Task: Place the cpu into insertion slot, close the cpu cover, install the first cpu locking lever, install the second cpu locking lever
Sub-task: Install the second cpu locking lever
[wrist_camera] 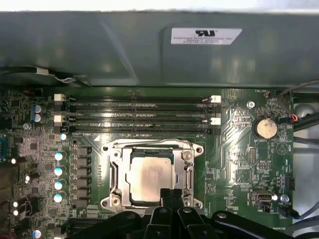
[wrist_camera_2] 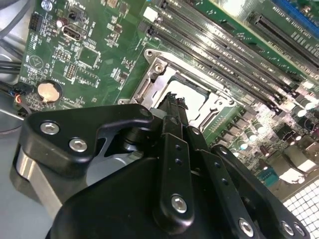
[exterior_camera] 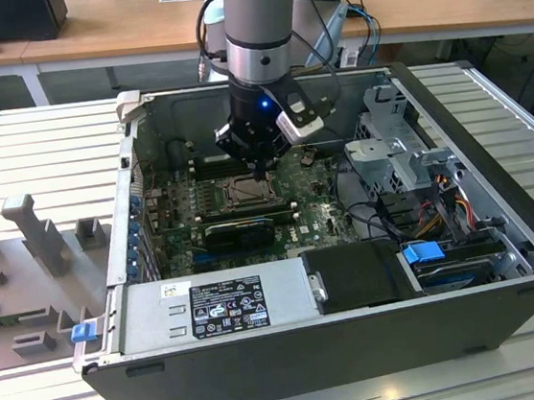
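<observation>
Gripper: the gripper [wrist_camera: 170, 191] points straight down into the open computer case [exterior_camera: 510, 298], black fingers pressed together with no gap between the tips and nothing held; in both wrist views the tips [wrist_camera_2: 172, 107] sit right at the edge of the socket.
Arm: the arm [exterior_camera: 262, 27] comes down vertically from above in the exterior view, grey wrist column upright, cables looping off it, the gripper [exterior_camera: 261, 167] just over the motherboard's middle.
Cpu: the cpu [wrist_camera: 148, 175], pale silver-beige face up, lies flat and square inside the socket, seated in place; the fingertips overlap its near edge in the first wrist view, and contact cannot be told.
Insertion slot: the insertion slot [wrist_camera: 117, 191] holds the chip, its silver rim showing all round it on the green board.
Cpu cover: the cpu cover [wrist_camera: 184, 167] looks to lie down around the chip as a silver frame, the chip's face showing through its window; whether it is latched cannot be told.
Motherboard: the green motherboard [wrist_camera: 234, 149] carries four long black memory slots [wrist_camera: 137, 114] just beyond the socket, and a round coin battery [wrist_camera: 264, 128] off to one side.
Power supply: the grey labelled power supply box [exterior_camera: 212, 308] sits along the case's near wall in the exterior view, well apart from the gripper.
</observation>
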Motion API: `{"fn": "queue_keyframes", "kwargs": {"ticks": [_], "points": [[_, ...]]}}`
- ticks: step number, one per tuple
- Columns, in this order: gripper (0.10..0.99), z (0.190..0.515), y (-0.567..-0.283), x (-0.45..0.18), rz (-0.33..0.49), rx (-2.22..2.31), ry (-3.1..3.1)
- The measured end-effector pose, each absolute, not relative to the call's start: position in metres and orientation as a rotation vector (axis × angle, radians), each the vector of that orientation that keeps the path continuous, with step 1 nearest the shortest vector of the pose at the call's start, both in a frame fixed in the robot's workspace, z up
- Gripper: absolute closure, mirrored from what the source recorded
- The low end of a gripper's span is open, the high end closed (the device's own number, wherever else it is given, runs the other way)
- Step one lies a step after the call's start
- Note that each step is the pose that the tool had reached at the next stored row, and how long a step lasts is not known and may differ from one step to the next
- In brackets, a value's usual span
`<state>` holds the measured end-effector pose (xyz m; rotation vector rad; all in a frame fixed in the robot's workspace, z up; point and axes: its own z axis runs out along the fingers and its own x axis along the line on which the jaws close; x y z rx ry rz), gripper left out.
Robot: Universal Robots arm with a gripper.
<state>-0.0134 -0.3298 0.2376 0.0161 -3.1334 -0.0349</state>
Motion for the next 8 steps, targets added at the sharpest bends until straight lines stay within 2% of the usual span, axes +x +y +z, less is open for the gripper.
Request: {"fn": "queue_keyframes", "kwargs": {"ticks": [8], "points": [[0.980,0.2460,-0.3370,-0.0134,-0.035,0.016,-3.133]]}}
